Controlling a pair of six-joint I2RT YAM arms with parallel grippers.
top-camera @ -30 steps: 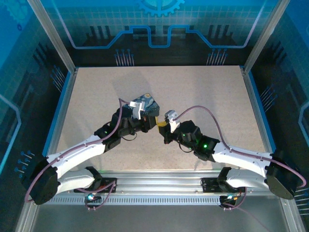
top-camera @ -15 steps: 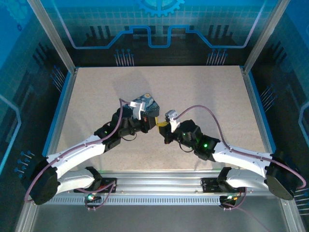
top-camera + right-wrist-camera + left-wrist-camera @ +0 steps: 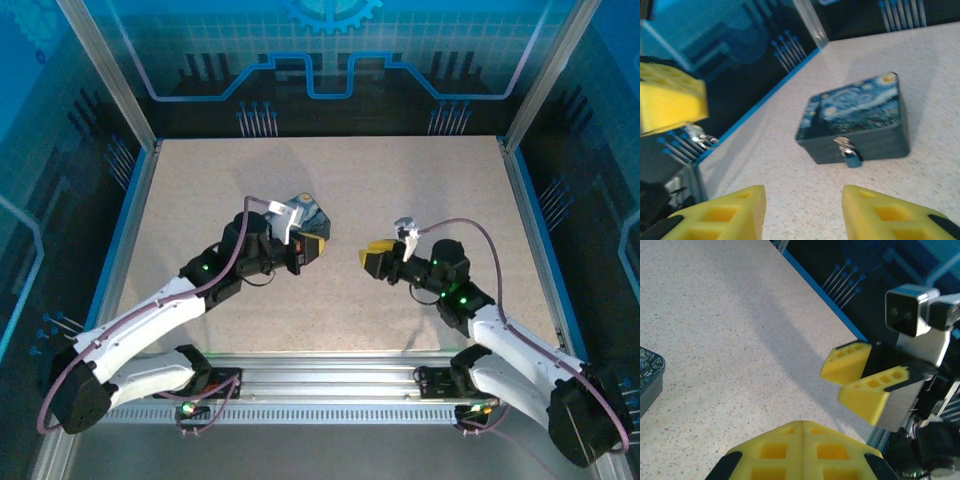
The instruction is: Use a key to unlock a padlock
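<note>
Speckled beige desk (image 3: pixel 400 190) bears a swirl-printed blue rectangular box (image 3: pixel 855 107) whose dangling blue padlock (image 3: pixel 849 151) may swing from us: left tool (image 3: pixel 802 430) clenched, right tool (image 3: pixel 802 200) parted, empty.

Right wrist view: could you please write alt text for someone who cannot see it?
A swirl-printed blue box lies on the speckled table, a small padlock on its front. The right gripper, open, shows yellow fingers in the foreground.

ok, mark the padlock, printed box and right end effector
padlock (image 3: pixel 852 158), right wrist view, on its body at the box front
printed box (image 3: pixel 855 105), right wrist view, middle of the lid
right end effector (image 3: pixel 803 201), right wrist view, midway between its yellow fingertips
</note>
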